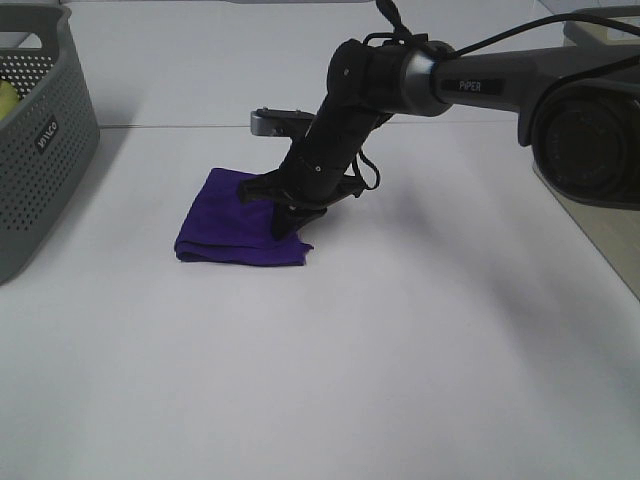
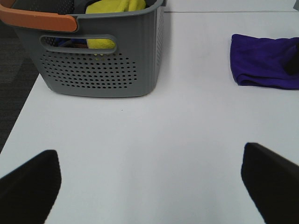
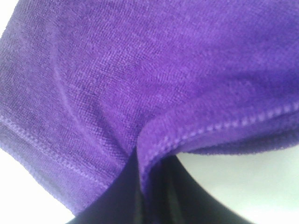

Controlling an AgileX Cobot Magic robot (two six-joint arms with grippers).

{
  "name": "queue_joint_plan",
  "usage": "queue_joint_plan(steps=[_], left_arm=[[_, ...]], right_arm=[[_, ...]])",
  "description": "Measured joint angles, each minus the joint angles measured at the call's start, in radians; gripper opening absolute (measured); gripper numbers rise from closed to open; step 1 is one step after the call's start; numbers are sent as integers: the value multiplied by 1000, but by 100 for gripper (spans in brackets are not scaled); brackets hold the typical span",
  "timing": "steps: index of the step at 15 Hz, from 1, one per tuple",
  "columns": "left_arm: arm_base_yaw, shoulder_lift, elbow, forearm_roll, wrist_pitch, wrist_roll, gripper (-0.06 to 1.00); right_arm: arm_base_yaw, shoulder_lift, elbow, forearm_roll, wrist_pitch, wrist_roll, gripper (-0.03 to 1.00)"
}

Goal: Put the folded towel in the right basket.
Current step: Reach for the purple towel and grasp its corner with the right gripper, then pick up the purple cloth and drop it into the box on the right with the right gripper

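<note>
White worktop (image 1: 420, 350) is bearing the towel (image 1: 225, 228); right claw (image 1: 290, 224) is pinching only its hem, probably risking slippage.

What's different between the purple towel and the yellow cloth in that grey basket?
The purple towel lies folded on the table; the yellow cloth sits inside the grey basket. The right tool pinches the purple towel's edge; no tool touches the yellow cloth. Both look like soft fabric.

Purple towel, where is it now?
In the exterior high view the purple towel lies left of centre, under the right gripper, right of the grey basket.
</note>
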Motion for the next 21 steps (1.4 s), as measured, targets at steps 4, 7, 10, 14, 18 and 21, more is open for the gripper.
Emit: queue_joint_plan(steps=[4, 7, 10, 14, 18, 21], left_arm=[[0, 0, 0, 0, 0, 0, 99], [0, 0, 0, 0, 0, 0, 99], [0, 0, 0, 0, 0, 0, 99], [0, 0, 0, 0, 0, 0, 99], [0, 0, 0, 0, 0, 0, 99], [0, 0, 0, 0, 0, 0, 99]], right_arm=[[1, -45, 7, -45, 62, 0, 2], [1, -143, -80, -80, 183, 0, 2], [1, -236, -188, -85, 275, 5, 2], [-19, -350, -317, -248, 333, 42, 2], [-275, -557, -331, -344, 334, 98, 2], [-519, -633, -331, -366, 335, 134, 2]])
